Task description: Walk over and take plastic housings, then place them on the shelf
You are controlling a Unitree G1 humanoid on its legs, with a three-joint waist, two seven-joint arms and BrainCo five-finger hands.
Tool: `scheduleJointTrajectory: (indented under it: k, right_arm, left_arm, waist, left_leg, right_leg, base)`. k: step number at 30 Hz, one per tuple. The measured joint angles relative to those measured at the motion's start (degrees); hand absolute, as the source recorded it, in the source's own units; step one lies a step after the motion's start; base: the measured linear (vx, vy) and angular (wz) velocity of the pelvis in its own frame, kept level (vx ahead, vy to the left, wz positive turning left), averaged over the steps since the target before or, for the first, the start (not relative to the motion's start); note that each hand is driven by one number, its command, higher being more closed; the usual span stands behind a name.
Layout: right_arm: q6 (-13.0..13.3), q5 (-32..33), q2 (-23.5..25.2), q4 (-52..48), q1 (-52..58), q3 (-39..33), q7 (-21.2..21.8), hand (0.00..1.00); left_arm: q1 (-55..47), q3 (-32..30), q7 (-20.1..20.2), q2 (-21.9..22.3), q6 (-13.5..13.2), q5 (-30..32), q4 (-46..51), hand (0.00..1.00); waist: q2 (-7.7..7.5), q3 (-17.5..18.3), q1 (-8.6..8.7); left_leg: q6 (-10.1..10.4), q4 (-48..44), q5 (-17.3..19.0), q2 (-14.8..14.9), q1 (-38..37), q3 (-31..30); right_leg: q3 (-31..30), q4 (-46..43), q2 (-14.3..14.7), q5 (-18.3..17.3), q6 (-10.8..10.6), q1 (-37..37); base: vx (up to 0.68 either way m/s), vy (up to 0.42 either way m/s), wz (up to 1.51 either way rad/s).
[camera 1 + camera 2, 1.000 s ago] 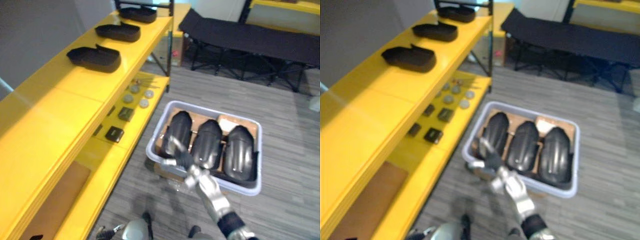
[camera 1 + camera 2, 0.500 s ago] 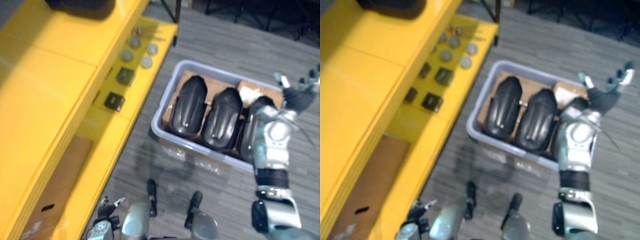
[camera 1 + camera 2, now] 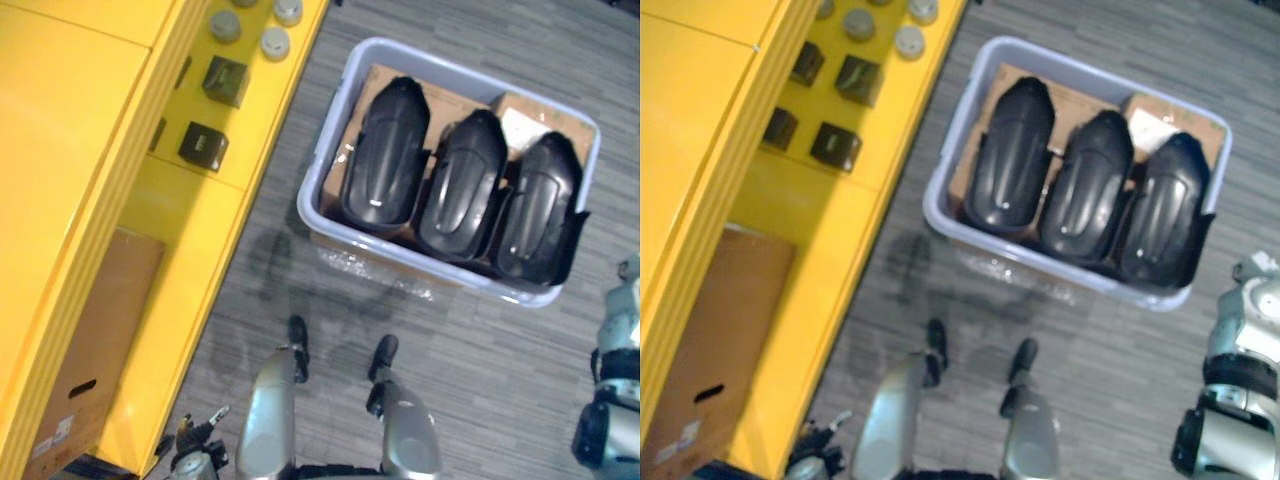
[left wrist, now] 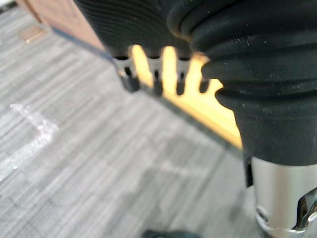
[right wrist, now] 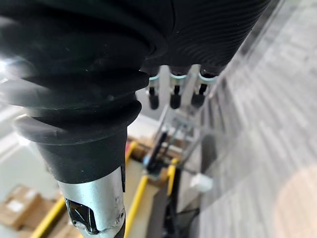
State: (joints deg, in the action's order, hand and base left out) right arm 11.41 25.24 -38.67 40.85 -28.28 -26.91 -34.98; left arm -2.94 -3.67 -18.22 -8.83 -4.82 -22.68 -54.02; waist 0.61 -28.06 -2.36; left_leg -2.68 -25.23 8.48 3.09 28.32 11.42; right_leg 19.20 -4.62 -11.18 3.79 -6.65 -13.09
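Note:
Three black plastic housings lie side by side in a pale grey bin (image 3: 400, 245) on the floor: the left one (image 3: 385, 155), the middle one (image 3: 460, 170) and the right one (image 3: 535, 200), on brown cardboard. My left hand (image 4: 156, 82) hangs low beside the yellow shelf, fingers straight, holding nothing; it also shows at the bottom edge as my left hand (image 3: 190, 440). My right hand (image 5: 173, 96) points out level with straight fingers and holds nothing. My right arm comes in at the lower right, below the bin's right end.
The yellow shelf (image 3: 60, 150) runs along the left. Its lower level carries small dark blocks (image 3: 203, 146) and grey round discs (image 3: 270, 42). A brown cardboard box (image 3: 90, 350) stands lower down. Grey floor lies between the shelf and the bin.
The camera has tilted down, so the bin now sits higher in view. My right arm has moved sideways from above the bin's right end to the lower right edge.

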Motion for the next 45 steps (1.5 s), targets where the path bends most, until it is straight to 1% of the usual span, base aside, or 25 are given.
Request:
scheduleJointTrajectory:
  k: [2, 6, 9, 10, 11, 14, 17, 18, 20, 22, 24, 26, 28, 30, 31, 33, 34, 36, 37, 38, 39, 42, 45]
  right_arm:
    - [-0.2, 1.1, -0.3, 1.2, 0.5, -1.2, 0.7, 0.00]
    - [-0.3, 1.1, -0.6, 5.2, 0.8, -1.3, 3.2, 0.00]
    - [-0.3, 1.1, -2.3, 7.9, 0.3, -1.1, 5.2, 0.00]
    - [-0.3, 1.0, -3.4, 8.5, -0.2, -0.9, 5.7, 0.00]
    - [-0.4, 1.0, -5.2, 10.1, -1.4, 0.2, 6.3, 0.00]
    - [-0.7, 1.0, -8.3, 13.9, -5.1, 3.2, 7.3, 0.00]
    - [-1.7, 0.8, -10.9, 16.3, -8.6, 5.0, 7.5, 0.00]
    - [-2.7, 0.0, -12.4, 16.9, -10.0, 6.0, 7.4, 0.00]
    - [-3.3, -1.3, -13.2, 17.6, -12.4, 6.9, 7.4, 0.00]
    - [-4.1, -1.5, -13.9, 18.5, -13.9, 8.7, 7.5, 0.00]
    - [-5.4, -1.9, -14.1, 18.8, -15.1, 9.4, 7.5, 0.00]
    - [-6.9, -3.2, -15.4, 18.8, -16.2, 10.3, 7.8, 0.00]
    - [-7.9, -3.6, -16.5, 18.9, -16.9, 11.0, 8.3, 0.00]
    - [-8.2, -3.8, -17.7, 19.1, -17.7, 12.5, 9.0, 0.00]
    - [-8.8, -3.9, -17.9, 19.4, -18.3, 12.5, 9.5, 0.00]
    - [-10.4, -4.2, -18.0, 20.3, -18.8, 12.8, 10.8, 0.00]
    - [-11.6, -4.7, -18.0, 21.1, -19.1, 13.6, 11.4, 1.00]
    - [-14.0, -5.4, -18.0, 21.4, -19.2, 14.3, 12.4, 1.00]
    - [-14.7, -5.4, -18.0, 21.5, -19.2, 14.7, 12.6, 1.00]
    - [-16.4, -6.0, -18.0, 21.9, -19.3, 14.8, 12.8, 1.00]
    - [-17.5, -7.0, -18.0, 23.0, -19.4, 14.8, 12.8, 1.00]
    - [-19.1, -8.2, -18.4, 24.9, -19.4, 14.6, 12.7, 1.00]
    - [-20.8, -10.7, -19.5, 26.1, -19.3, 13.9, 12.8, 1.00]
  left_arm:
    - [1.0, 0.1, 0.6, 0.2, -0.6, -0.1, 0.1, 0.00]
    - [1.4, 0.5, 1.0, 0.3, -0.6, -0.1, 0.7, 0.00]
    - [1.3, 1.4, 1.3, 0.3, -0.9, -0.9, 0.7, 0.00]
    - [1.3, 2.2, 1.6, 0.3, -1.1, -1.3, 0.7, 0.00]
    - [1.3, 2.8, 1.8, 0.6, -1.2, -1.6, 0.7, 0.00]
    - [1.3, 4.1, 2.1, 0.4, -2.1, -2.2, 0.4, 0.00]
    - [1.3, 6.1, 2.6, 0.8, -2.5, -2.3, -0.2, 0.00]
    - [1.2, 7.2, 3.2, 0.9, -2.4, -2.7, -0.3, 0.00]
    - [1.2, 7.3, 3.8, 1.0, -2.3, -4.2, -1.1, 0.00]
    - [1.1, 7.3, 4.4, 1.0, -2.2, -4.5, -1.5, 0.00]
    - [0.8, 7.4, 5.5, 1.0, -2.2, -4.5, -1.6, 0.00]
    - [0.8, 8.6, 6.6, 1.0, -2.3, -4.5, -1.6, 0.00]
    - [0.7, 9.0, 7.6, 1.5, -2.3, -4.5, -1.6, 0.00]
    - [0.7, 9.0, 8.4, 2.6, -2.6, -4.5, -1.6, 0.00]
    - [0.7, 9.4, 8.8, 2.9, -2.6, -4.5, -1.6, 0.00]
    - [0.5, 9.7, 9.7, 3.1, -2.6, -4.5, -1.7, 0.00]
    - [0.3, 9.9, 9.8, 3.1, -2.6, -4.5, -1.7, 0.00]
    - [0.2, 11.3, 10.0, 3.1, -2.6, -4.6, -1.7, 0.00]
    - [0.2, 11.3, 10.0, 3.2, -2.6, -4.6, -1.7, 0.00]
    - [0.2, 11.3, 10.0, 3.2, -2.7, -4.6, -1.7, 0.00]
    - [0.2, 11.3, 10.0, 3.3, -2.7, -4.6, -1.7, 0.00]
    - [0.2, 11.3, 9.9, 3.6, -2.6, -6.3, -1.9, 0.00]
    - [0.2, 11.3, 10.0, 4.3, -2.7, -6.7, -2.1, 0.00]
  waist:
    - [0.58, -0.3, -0.01]
    - [1.10, -0.5, 0.16]
    - [2.28, -1.0, -0.10]
    - [2.76, -1.2, -0.10]
    - [3.53, -1.3, -0.10]
    - [4.66, -1.1, -0.30]
    - [6.79, -1.5, -1.00]
    - [7.95, -1.6, -1.62]
    - [9.13, -1.6, -1.78]
    - [9.90, -1.5, -1.89]
    - [10.10, -1.4, -1.93]
    - [10.16, -1.4, -2.03]
    - [10.29, -1.3, -2.16]
    - [10.70, -1.0, -2.61]
    - [11.04, -0.8, -2.99]
    - [11.23, -0.6, -3.48]
    - [11.46, -0.5, -3.54]
    - [12.19, 0.0, -3.55]
    - [12.31, 0.1, -3.57]
    - [12.38, 0.2, -3.69]
    - [12.39, 0.2, -3.78]
    - [12.49, 0.2, -3.76]
    - [13.13, 0.7, -3.72]
  left_leg:
    - [-0.2, 0.3, -0.2, -0.2, 0.0, 0.0]
    - [-0.6, 1.0, -0.9, -0.8, 0.9, 0.1]
    - [-0.8, 1.2, -1.1, -1.3, 0.9, -0.3]
    - [-0.9, 1.3, -1.2, -1.8, 0.9, -0.6]
    - [-1.0, 2.0, -1.5, -2.3, 0.9, -0.9]
    - [-1.1, 3.2, -2.6, -3.3, 1.6, -1.5]
    - [-1.3, 3.4, -3.0, -4.0, 1.9, -2.0]
    - [-1.5, 3.9, -3.4, -4.7, 1.9, -2.0]
    - [-1.7, 4.4, -3.8, -5.3, 2.0, -2.1]
    - [-1.7, 4.9, -4.2, -5.7, 2.1, -2.2]
    - [-1.7, 4.7, -4.2, -6.0, 2.6, -2.3]
    - [-1.8, 4.7, -4.5, -6.3, 3.3, -2.6]
    - [-1.8, 4.6, -4.5, -6.7, 3.3, -2.9]
    - [-1.8, 4.6, -4.5, -6.9, 3.4, -3.0]
    - [-1.8, 4.4, -4.5, -6.9, 3.8, -3.1]
    - [-1.8, 4.1, -4.5, -6.9, 4.0, -3.2]
    - [-1.8, 3.6, -4.5, -6.8, 4.4, -3.5]
    - [-1.7, 3.0, -4.5, -6.8, 5.2, -4.2]
    - [-1.7, 2.8, -4.5, -6.8, 5.3, -4.3]
    - [-1.7, 2.7, -4.5, -6.8, 5.3, -4.4]
    - [-1.7, 2.5, -4.4, -6.8, 5.4, -4.4]
    - [-1.5, 2.4, -4.5, -6.7, 5.4, -4.6]
    - [-1.5, 2.2, -4.5, -6.7, 5.4, -4.6]
  right_leg:
    - [-0.1, 0.0, -0.2, 0.0, -0.1, -0.2]
    - [-0.3, -0.2, -0.7, 0.1, -0.5, -1.6]
    - [-0.2, -1.0, -1.1, -0.5, -1.0, -1.9]
    - [-0.1, -1.6, -1.6, -0.9, -1.5, -2.1]
    - [-0.1, -2.4, -2.0, -1.1, -1.4, -2.6]
    - [0.2, -4.6, -3.2, -2.2, -1.9, -4.4]
    - [0.9, -6.9, -4.1, -3.1, -1.8, -5.2]
    - [0.9, -8.2, -5.0, -3.8, -2.3, -5.9]
    - [0.8, -9.8, -5.9, -4.4, -2.3, -6.9]
    - [0.9, -10.3, -6.3, -4.6, -2.4, -7.4]
    - [0.9, -11.4, -6.8, -5.1, -2.6, -8.2]
    - [1.1, -12.3, -7.2, -5.5, -2.6, -9.1]
    - [1.2, -13.3, -7.7, -6.1, -2.5, -9.4]
    - [1.1, -14.0, -8.0, -6.5, -2.3, -9.8]
    - [1.2, -14.3, -8.0, -6.7, -2.3, -10.0]
    - [1.2, -15.2, -8.1, -7.2, -2.1, -10.5]
    - [1.2, -16.0, -8.2, -7.5, -2.0, -10.9]
    - [1.4, -16.7, -8.2, -7.9, -1.9, -11.3]
    - [1.4, -17.0, -8.3, -8.1, -2.0, -11.4]
    - [1.4, -17.7, -8.4, -8.5, -1.8, -11.7]
    - [1.4, -18.1, -8.5, -8.8, -1.7, -11.9]
    - [1.4, -18.8, -8.5, -9.0, -1.5, -12.0]
    - [1.4, -19.0, -8.5, -9.1, -1.5, -11.9]
  base:
    - [0.00, 0.000, 0.00]
    - [0.00, 0.000, 0.00]
    - [0.00, -0.007, 0.05]
    - [-0.01, 0.004, 0.16]
    - [-0.02, 0.012, 0.18]
    - [-0.02, 0.013, 0.19]
    - [-0.03, 0.016, 0.17]
    - [-0.02, 0.030, 0.13]
    - [-0.01, 0.028, 0.11]
    - [0.00, 0.019, 0.09]
    - [0.01, 0.005, 0.08]
    - [0.02, -0.002, 0.10]
    - [0.02, 0.000, 0.10]
    - [0.01, 0.002, 0.07]
    - [0.00, -0.007, 0.04]
    - [-0.01, -0.017, 0.05]
    - [-0.02, -0.035, 0.08]
    - [-0.03, -0.034, 0.09]
    - [-0.03, -0.022, 0.06]
    - [-0.04, -0.027, 0.04]
    - [-0.05, -0.030, 0.04]
    - [-0.04, -0.028, 0.01]
    - [0.00, 0.000, 0.00]
